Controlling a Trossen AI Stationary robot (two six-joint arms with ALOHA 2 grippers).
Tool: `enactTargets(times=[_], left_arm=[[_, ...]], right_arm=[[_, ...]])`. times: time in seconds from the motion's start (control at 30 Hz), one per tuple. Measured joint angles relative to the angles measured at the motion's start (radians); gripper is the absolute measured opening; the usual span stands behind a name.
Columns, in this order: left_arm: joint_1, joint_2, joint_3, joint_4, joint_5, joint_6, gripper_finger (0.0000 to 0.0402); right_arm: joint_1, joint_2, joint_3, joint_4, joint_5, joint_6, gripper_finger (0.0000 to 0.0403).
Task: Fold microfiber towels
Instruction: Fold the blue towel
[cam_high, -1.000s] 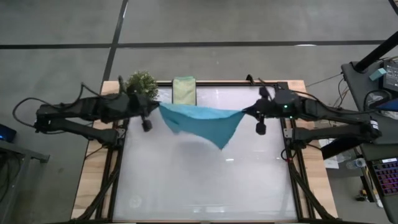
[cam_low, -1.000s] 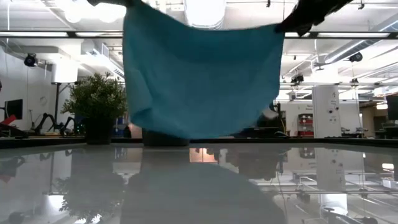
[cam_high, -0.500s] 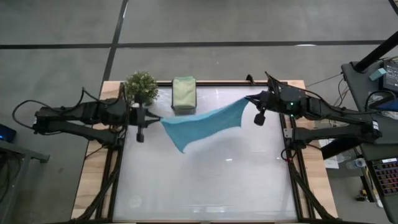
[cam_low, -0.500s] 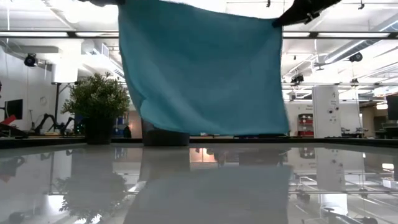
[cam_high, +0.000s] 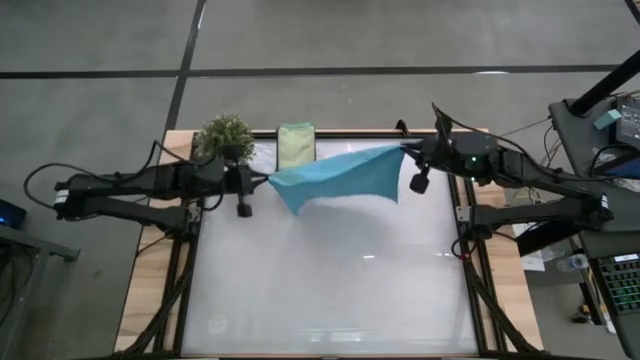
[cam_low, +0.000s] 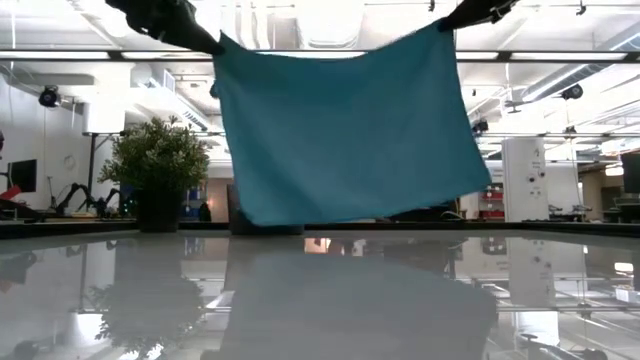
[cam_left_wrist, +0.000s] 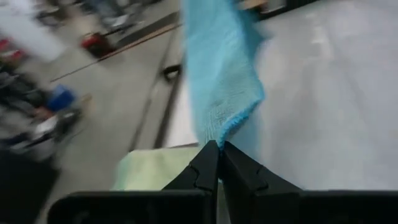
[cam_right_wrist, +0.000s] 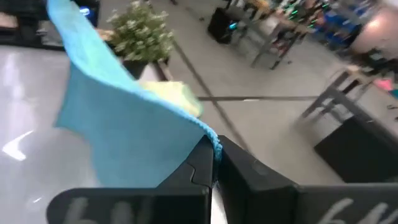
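Observation:
A light blue microfiber towel hangs spread between my two grippers above the far part of the table; in the low view the towel is clear of the tabletop. My left gripper is shut on its left top corner. My right gripper is shut on its right top corner. A folded sage green towel lies flat at the table's far edge, behind the blue one. The other towels are out of view. My left gripper pinches the towel's left top corner between its two shut fingers, coming level from the table's left. The towel hangs below and stretches away toward the other gripper, lifted clear of the table. My right gripper pinches the towel's right top corner between its two shut fingers, coming level from the table's right. The top edge runs from it toward the left gripper with a slight sag, and the towel hangs clear of the table.
A small green potted plant stands at the far left corner, close behind my left gripper. The glossy white tabletop stretches toward the near edge. Dark frame rails run along both sides.
My right gripper has gone toward the table's far edge with its corner. The towel's hanging lower part, which reached toward the near edge, has swung back toward the far edge under the grippers. The towel stays lifted clear and spread between both grippers.

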Motion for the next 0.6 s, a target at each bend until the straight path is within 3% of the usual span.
enactTargets(times=[0.13, 0.3, 0.5, 0.6], left_arm=[[0.005, -0.014, -0.006, -0.054, 0.199, 0.011, 0.0], [0.001, -0.021, -0.089, -0.026, 0.396, -0.087, 0.0], [-0.049, 0.025, -0.274, 0.266, 0.512, -0.108, 0.0], [-0.096, 0.063, -0.323, 0.406, 0.528, -0.14, 0.0]], right_arm=[[0.001, -0.015, 0.014, -0.117, -0.088, 0.054, 0.0008], [0.003, -0.03, 0.0, -0.253, -0.364, 0.187, 0.0008], [0.047, -0.027, -0.072, -0.303, -0.638, 0.34, 0.0008], [0.09, -0.026, -0.115, -0.302, -0.701, 0.438, 0.0008]])
